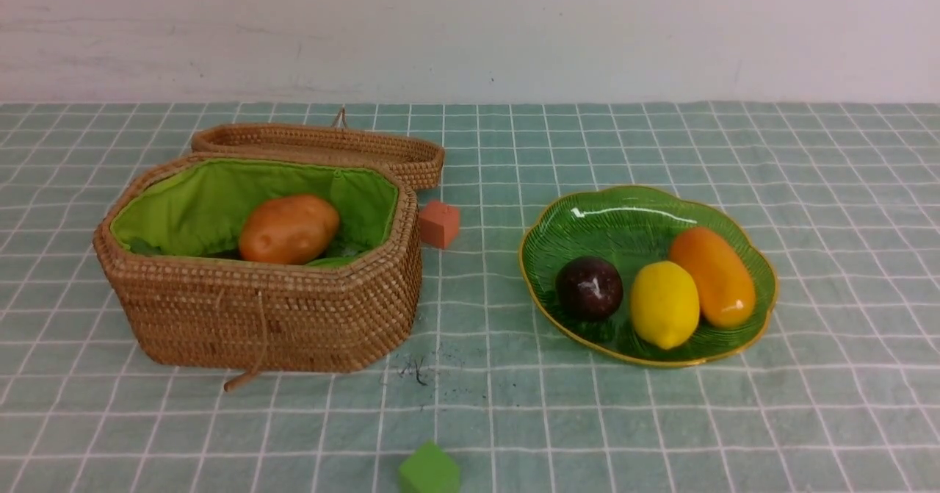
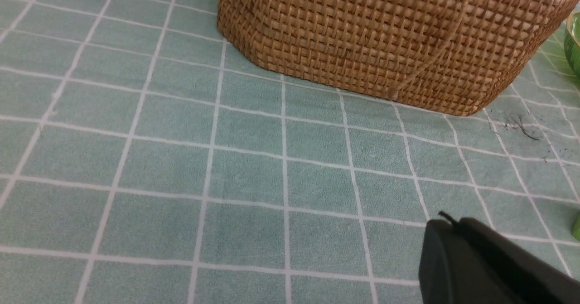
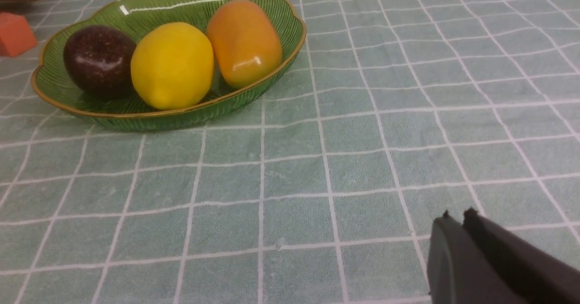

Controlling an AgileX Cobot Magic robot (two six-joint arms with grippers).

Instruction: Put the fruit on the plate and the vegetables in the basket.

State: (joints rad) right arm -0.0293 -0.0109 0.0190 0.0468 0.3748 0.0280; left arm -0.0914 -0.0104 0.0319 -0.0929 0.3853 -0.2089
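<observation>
Showing no readable writing: basket point(image 1: 264, 317), plate point(image 1: 624, 217).

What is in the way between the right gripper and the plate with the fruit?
Nothing visible. In the right wrist view, only bare checked tablecloth lies between the right gripper and the plate. The orange cube sits off to the left of the plate.
</observation>
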